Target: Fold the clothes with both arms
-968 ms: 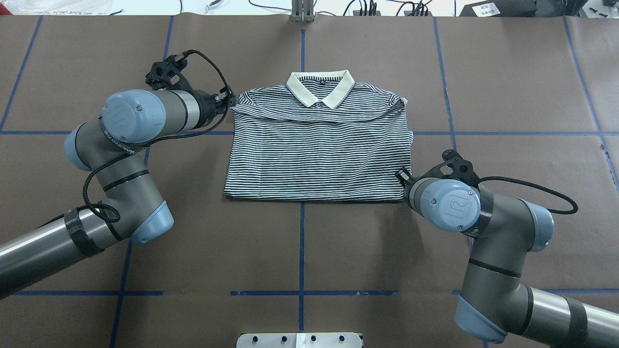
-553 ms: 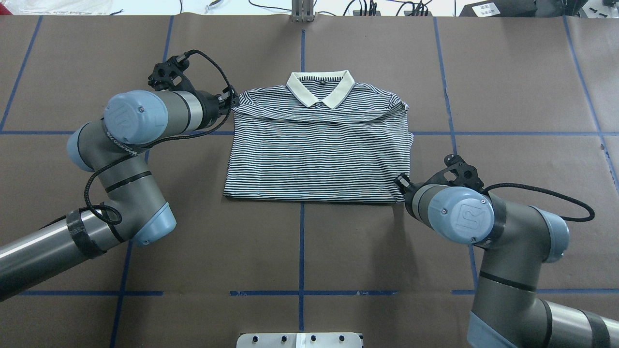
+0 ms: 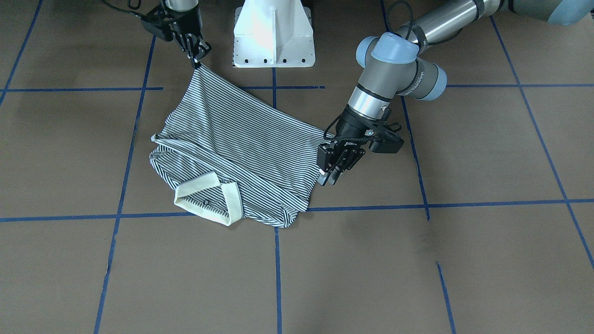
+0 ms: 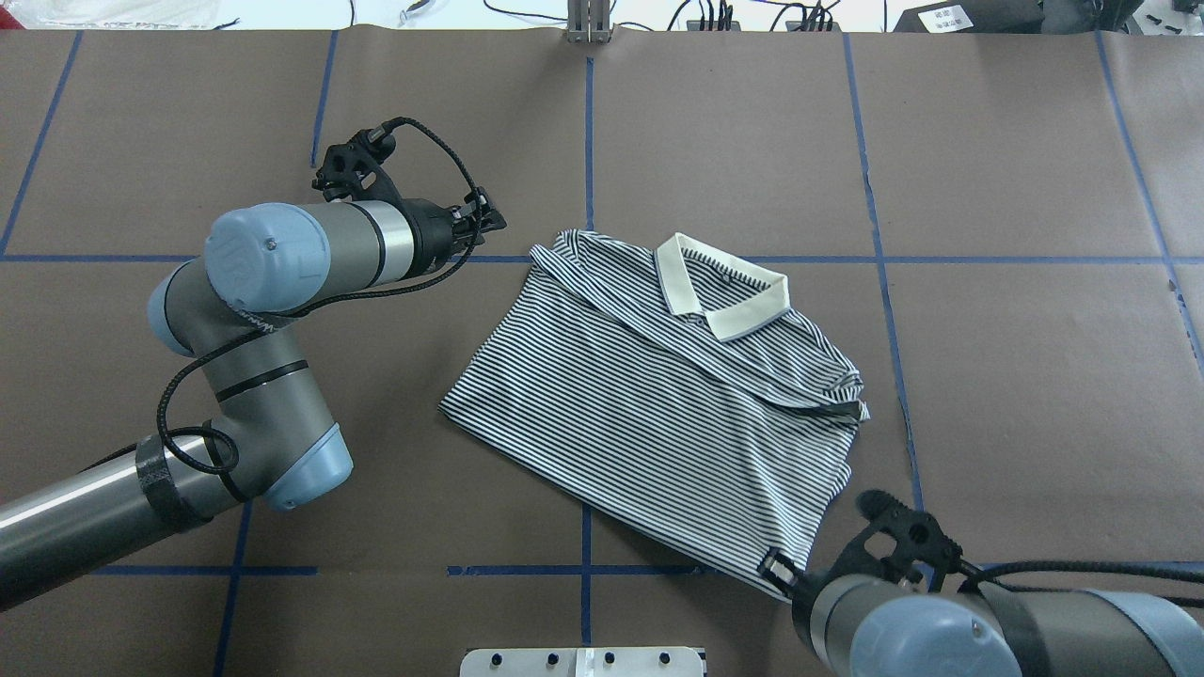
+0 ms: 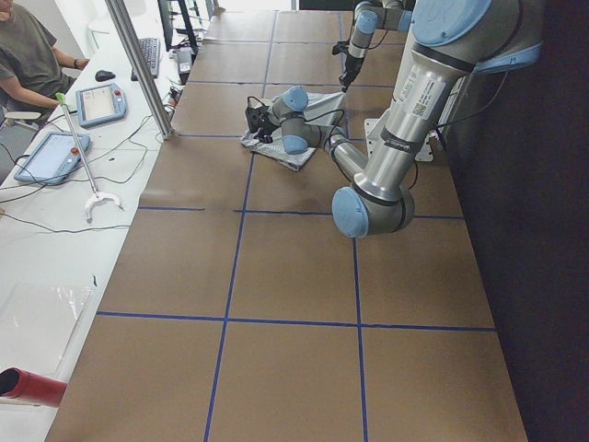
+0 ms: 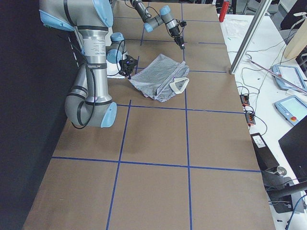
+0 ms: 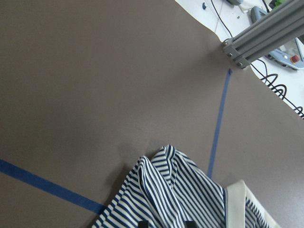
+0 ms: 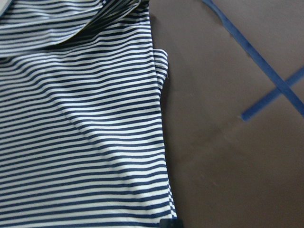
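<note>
The striped polo shirt (image 4: 658, 414) lies folded and skewed on the brown table, its cream collar (image 4: 720, 291) pointing to the far right. My right gripper (image 4: 773, 567) is shut on the shirt's near hem corner, close to the base. In the front view that gripper (image 3: 197, 59) holds the corner lifted, with the cloth (image 3: 241, 144) sloping down from it. My left gripper (image 4: 489, 221) hovers open just left of the shirt's shoulder corner, not touching it. In the left wrist view the shoulder (image 7: 171, 190) lies ahead of the two parted fingertips.
The white pedestal base (image 3: 274, 32) stands at the near table edge behind the right gripper. Blue tape lines (image 4: 588, 122) grid the brown cover. An aluminium post (image 4: 588, 23) rises at the far edge. A seated person (image 5: 28, 55) and tablets are at a side desk.
The right gripper has pulled the hem corner toward the base, dragging and turning the shirt clockwise. The left gripper has stayed clear of the shoulder and shifted slightly right.
</note>
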You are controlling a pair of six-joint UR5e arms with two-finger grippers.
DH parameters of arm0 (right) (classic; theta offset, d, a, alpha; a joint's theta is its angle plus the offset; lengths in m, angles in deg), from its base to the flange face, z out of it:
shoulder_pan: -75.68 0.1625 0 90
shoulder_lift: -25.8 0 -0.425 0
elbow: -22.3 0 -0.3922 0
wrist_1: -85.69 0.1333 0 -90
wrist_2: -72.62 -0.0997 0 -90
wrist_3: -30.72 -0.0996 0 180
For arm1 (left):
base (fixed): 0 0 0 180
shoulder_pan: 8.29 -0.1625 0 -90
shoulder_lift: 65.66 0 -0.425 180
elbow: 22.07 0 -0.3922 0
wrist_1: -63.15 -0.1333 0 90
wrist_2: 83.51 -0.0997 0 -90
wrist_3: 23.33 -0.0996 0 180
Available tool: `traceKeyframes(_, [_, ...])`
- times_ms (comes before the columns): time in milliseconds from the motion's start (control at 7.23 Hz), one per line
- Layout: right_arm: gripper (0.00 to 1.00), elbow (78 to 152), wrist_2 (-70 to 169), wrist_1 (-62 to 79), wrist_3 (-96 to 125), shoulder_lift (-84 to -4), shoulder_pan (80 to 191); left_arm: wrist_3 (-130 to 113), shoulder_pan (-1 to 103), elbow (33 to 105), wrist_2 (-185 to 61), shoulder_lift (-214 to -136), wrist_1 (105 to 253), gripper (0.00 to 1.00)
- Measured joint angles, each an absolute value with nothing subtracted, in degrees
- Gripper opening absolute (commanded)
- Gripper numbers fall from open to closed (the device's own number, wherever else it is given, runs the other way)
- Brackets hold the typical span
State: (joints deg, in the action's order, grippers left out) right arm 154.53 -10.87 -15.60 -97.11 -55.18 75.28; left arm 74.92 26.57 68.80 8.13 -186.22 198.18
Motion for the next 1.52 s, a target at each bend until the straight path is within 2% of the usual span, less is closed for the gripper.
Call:
traceKeyframes(138, [1.00, 155.3, -10.6, -17.5, -98.6, -55.3, 71.1, 75.1, 26.4, 70.1, 9.8, -186.1, 198.5, 0.79])
traceKeyframes(415, [1.00, 156.1, -9.1, -18.4, -101.3, -55.3, 67.5, 76.9, 25.8, 73.6, 12.6, -184.5, 198.1, 0.79])
traceKeyframes(692, [1.00, 157.9, -8.6, -18.5, -101.7, -54.3, 73.0, 79.7, 22.1, 78.9, 10.9, -180.4, 192.2, 0.78])
traceKeyframes(968, [1.00, 157.7, -8.6, -18.4, -99.0, -50.4, 83.3, 80.9, 15.5, 84.5, 4.7, -179.4, 177.0, 0.71])
traceKeyframes(1245, [1.00, 156.3, -8.8, -18.2, -93.0, -48.7, 90.2, 81.1, 12.5, 85.7, 3.1, -178.9, 168.8, 0.66])
traceKeyframes(1522, [1.00, 154.5, -9.0, -18.0, -91.4, -48.3, 91.5, 81.2, 10.5, 85.4, 2.6, -178.7, 165.8, 0.64])
